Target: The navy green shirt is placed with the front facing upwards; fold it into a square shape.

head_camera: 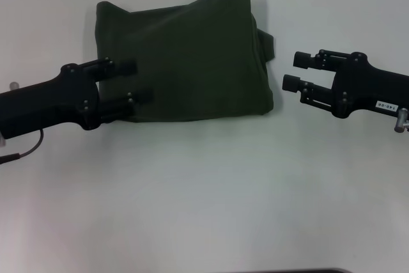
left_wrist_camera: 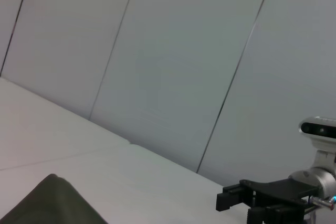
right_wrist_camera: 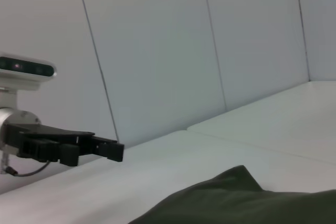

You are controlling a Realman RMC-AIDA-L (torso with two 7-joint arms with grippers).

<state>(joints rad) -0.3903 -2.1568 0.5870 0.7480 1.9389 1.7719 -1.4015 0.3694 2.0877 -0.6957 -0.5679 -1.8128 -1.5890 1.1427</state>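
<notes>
My left gripper (head_camera: 139, 82) reaches in from the left with its fingers spread apart. My right gripper (head_camera: 293, 71) faces it from the right, fingers also parted, both arms stretched level toward each other.

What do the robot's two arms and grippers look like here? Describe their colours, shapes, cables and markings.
Both arms are matt black and blocky. The left gripper and right gripper each have two stubby, square-tipped fingers on screwed linkages. A thin dark cable trails below the left arm; the right arm carries a small white label and a silver fitting.
</notes>
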